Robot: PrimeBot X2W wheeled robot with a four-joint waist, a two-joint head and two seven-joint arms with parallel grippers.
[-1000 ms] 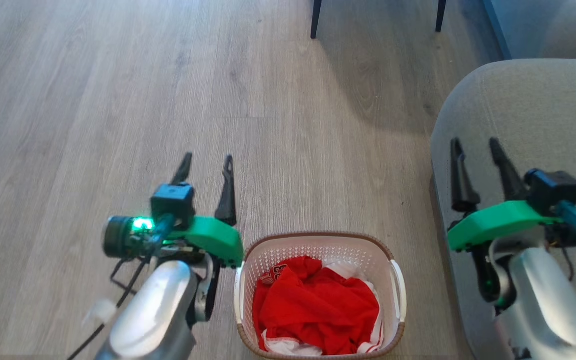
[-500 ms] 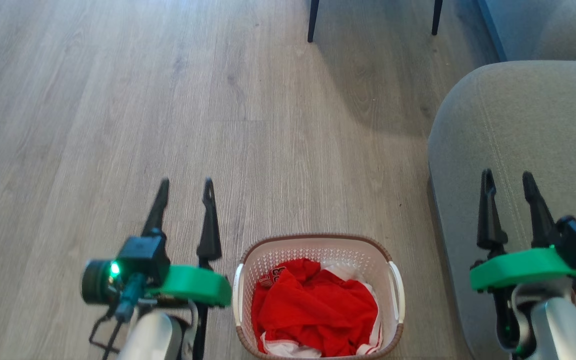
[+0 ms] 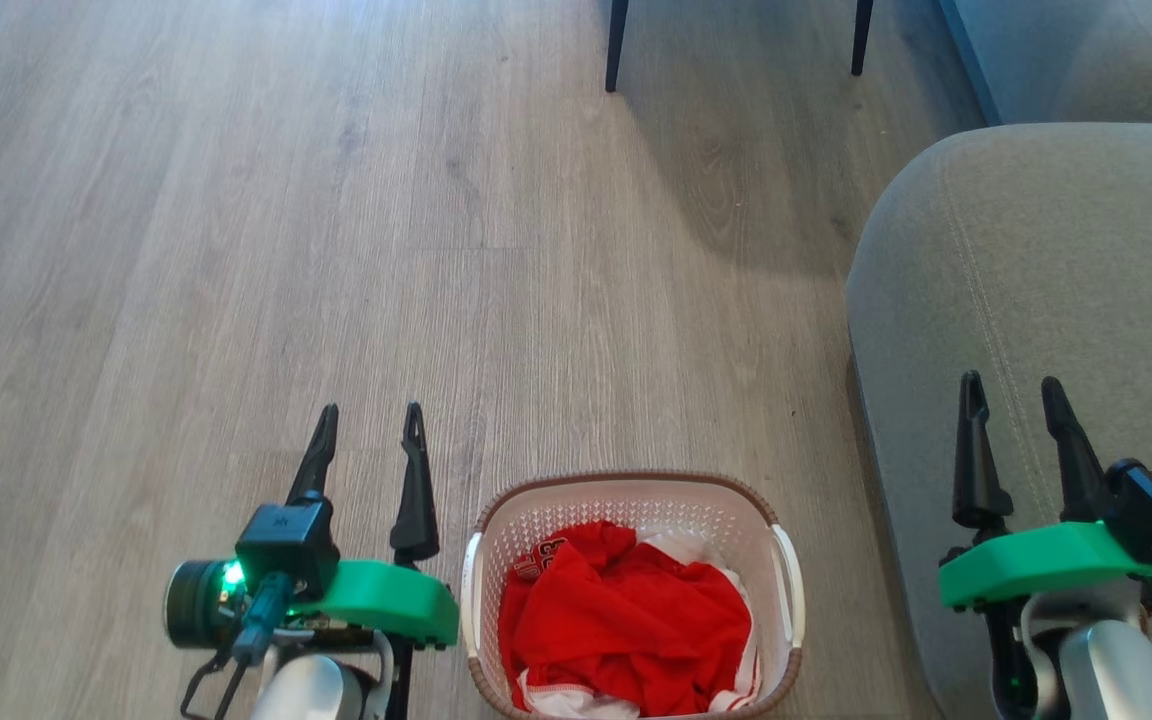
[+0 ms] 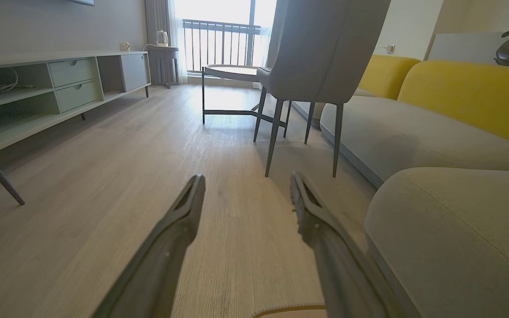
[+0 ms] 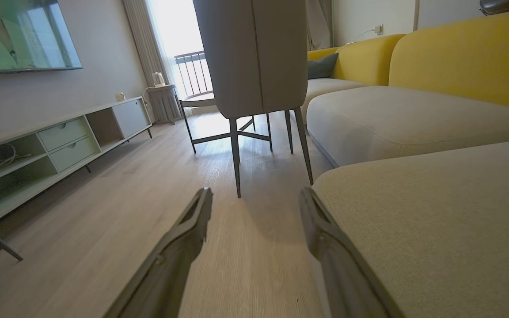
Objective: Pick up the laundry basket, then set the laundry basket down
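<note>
both grippers have drawn back toward the robot, jaws spread and empty: left gripper [image 3: 369, 415] just left of the laundry basket [image 3: 626, 481], right gripper [image 3: 1011, 385] over the grey cushion [image 3: 1036, 250]. the laundry basket sits on the wood floor [image 3: 236, 200] between them, red clothing [image 3: 626, 630] inside.

The head camera looked from high above, almost straight down on the wooden floor [image 3: 236, 200]. Both wrist cameras sat low, near the floor, and faced forward almost level toward the grey chair [image 4: 320, 48] and the window [image 4: 219, 39]. All three views shared the chair's legs and the grey cushion [image 3: 1056, 260] at the right.
</note>
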